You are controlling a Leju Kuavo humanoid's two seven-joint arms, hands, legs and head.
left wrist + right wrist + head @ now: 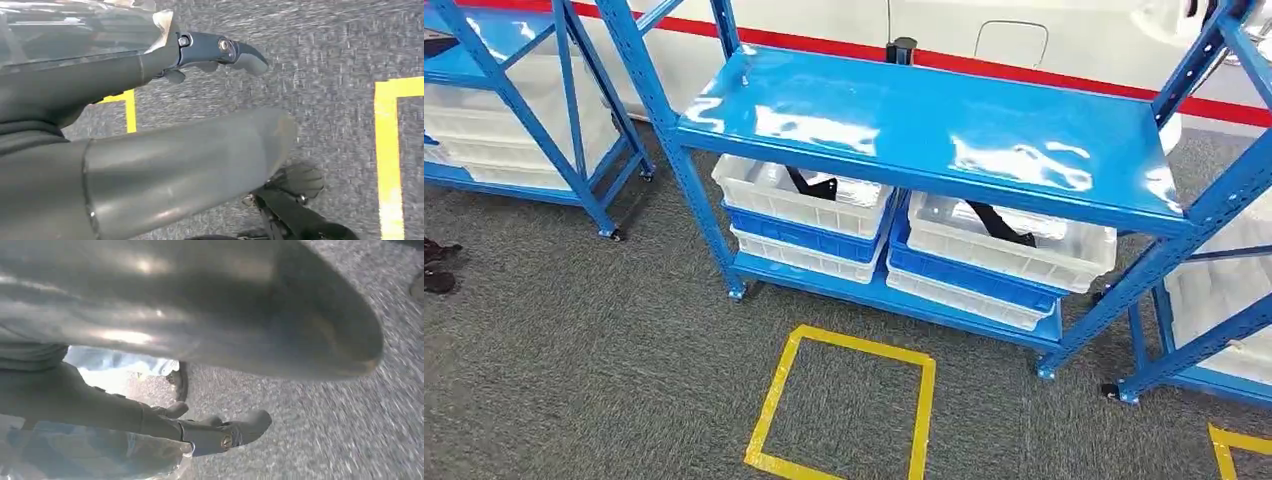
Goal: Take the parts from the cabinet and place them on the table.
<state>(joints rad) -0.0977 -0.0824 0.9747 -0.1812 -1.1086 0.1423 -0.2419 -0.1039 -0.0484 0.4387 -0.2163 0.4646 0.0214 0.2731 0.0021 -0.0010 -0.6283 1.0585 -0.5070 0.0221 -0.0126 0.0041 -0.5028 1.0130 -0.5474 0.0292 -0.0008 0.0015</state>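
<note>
A blue rack (924, 130) stands ahead. On its bottom shelf are stacked white and blue bins. The left bin (759, 195) holds a black part (814, 185) in clear wrap, and the right bin (1069, 262) holds another black part (999, 225). My left hand (125, 90) hangs over the grey carpet with a clear plastic covering on one of its dark fingers (220, 50). My right hand (150, 330) also hangs low, with a crinkled clear covering on one of its fingers (240, 430).
A yellow tape square (774, 400) marks the carpet in front of the rack, and a second tape corner (1234, 445) lies at the right. More blue racks with white bins stand at the left (524, 110) and right (1224, 300). Dark shoes (439, 265) sit at the left edge.
</note>
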